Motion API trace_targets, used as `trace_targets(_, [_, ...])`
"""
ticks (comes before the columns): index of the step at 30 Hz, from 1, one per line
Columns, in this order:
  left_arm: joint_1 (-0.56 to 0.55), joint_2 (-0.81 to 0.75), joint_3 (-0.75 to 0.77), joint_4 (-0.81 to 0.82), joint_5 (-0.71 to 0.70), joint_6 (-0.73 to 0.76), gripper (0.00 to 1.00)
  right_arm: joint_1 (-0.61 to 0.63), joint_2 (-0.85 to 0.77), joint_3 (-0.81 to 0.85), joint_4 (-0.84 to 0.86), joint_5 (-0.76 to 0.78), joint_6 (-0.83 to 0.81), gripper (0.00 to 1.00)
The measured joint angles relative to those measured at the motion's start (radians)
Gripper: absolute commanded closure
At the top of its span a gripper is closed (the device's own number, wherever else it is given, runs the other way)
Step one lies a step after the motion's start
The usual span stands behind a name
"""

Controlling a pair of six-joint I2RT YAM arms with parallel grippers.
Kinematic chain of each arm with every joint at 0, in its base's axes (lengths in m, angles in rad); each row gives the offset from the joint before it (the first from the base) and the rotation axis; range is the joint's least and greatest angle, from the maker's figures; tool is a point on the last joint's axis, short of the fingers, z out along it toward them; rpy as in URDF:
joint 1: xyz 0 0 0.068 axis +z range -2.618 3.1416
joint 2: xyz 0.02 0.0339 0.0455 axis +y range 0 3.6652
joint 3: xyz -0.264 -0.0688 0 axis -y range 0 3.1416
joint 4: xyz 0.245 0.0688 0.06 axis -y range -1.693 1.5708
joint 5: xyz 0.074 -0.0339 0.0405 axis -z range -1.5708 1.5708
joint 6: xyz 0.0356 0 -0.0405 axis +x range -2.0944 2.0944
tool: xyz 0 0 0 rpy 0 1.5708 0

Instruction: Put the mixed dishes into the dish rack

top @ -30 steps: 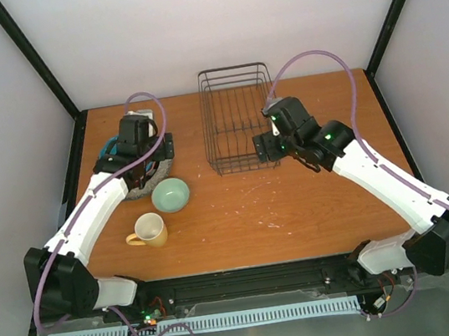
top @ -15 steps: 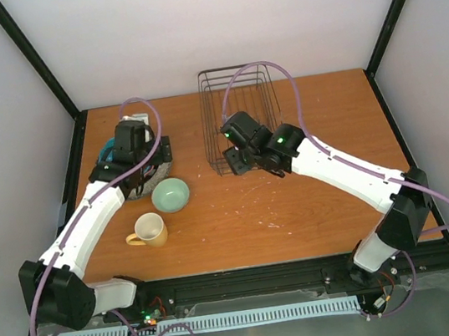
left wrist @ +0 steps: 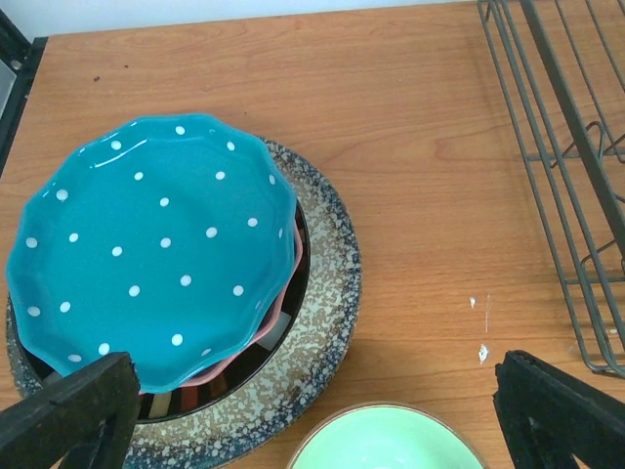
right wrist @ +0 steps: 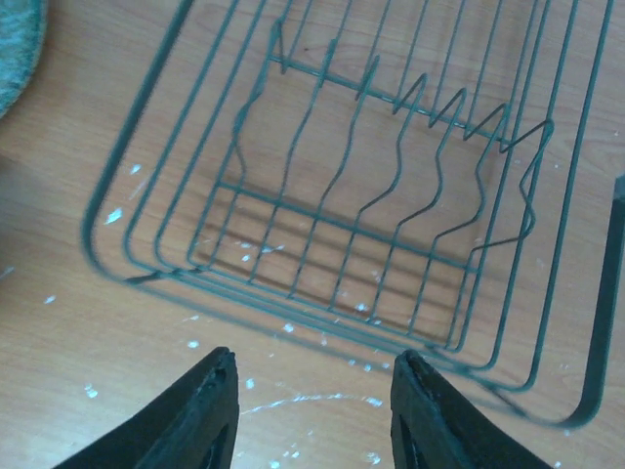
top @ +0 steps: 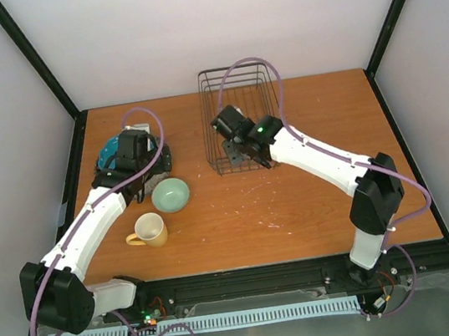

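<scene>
The blue dotted plate [left wrist: 156, 244] lies on the pink-red dotted plate [left wrist: 280, 298], of which only a rim shows, and both rest on the grey speckled plate [left wrist: 327, 313] at the table's left. The pale green bowl [top: 170, 195] sits just in front of the stack, the yellow mug [top: 151, 229] nearer still. My left gripper [left wrist: 312, 420] hovers wide open over the stack's near edge and the bowl [left wrist: 391, 445]. The dish rack [top: 238, 115] stands at the back centre with nothing in it. My right gripper [right wrist: 312, 401] is closing above the table just outside the rack's [right wrist: 371, 195] near-left corner, holding nothing.
Black frame posts run along both table sides, and the left post [top: 78, 148] stands close to the plate stack. The rack's side wires [left wrist: 576, 195] lie to the right of the left gripper. White scuffs [right wrist: 293, 401] mark the wood under the right gripper.
The right arm has swung left along the rack's near end to its left corner while its jaws narrowed. The left wrist drew back a little, uncovering more of the blue plate.
</scene>
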Motion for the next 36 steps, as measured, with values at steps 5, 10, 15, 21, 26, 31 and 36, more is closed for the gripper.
trace_targets(5, [0.000, 0.000, -0.019, 0.007, -0.001, -0.006, 0.00, -0.113, 0.078, 0.059, 0.000, -0.064, 0.014, 0.66])
trace_targets(10, [0.000, 0.000, -0.042, 0.018, -0.002, -0.006, 0.00, -0.194, 0.144, 0.119, -0.012, -0.136, 0.008, 0.70])
trace_targets(15, [0.000, 0.002, -0.059, 0.026, -0.002, -0.006, 0.00, -0.201, 0.208, 0.166, -0.051, -0.207, -0.014, 0.78])
trace_targets(21, [0.000, 0.014, -0.063, 0.032, -0.004, -0.006, 0.00, -0.200, 0.292, 0.208, -0.129, -0.291, -0.037, 0.80])
trace_targets(26, [0.000, 0.018, -0.077, 0.036, -0.005, -0.006, 0.00, -0.200, 0.318, 0.208, -0.171, -0.307, -0.052, 0.81])
trace_targets(31, [0.000, 0.018, -0.088, 0.045, -0.006, -0.006, 0.00, -0.202, 0.324, 0.209, -0.186, -0.301, -0.072, 0.84])
trace_targets(36, [0.000, 0.018, -0.093, 0.047, -0.014, -0.006, 0.00, -0.202, 0.334, 0.205, -0.200, -0.329, -0.084, 0.86])
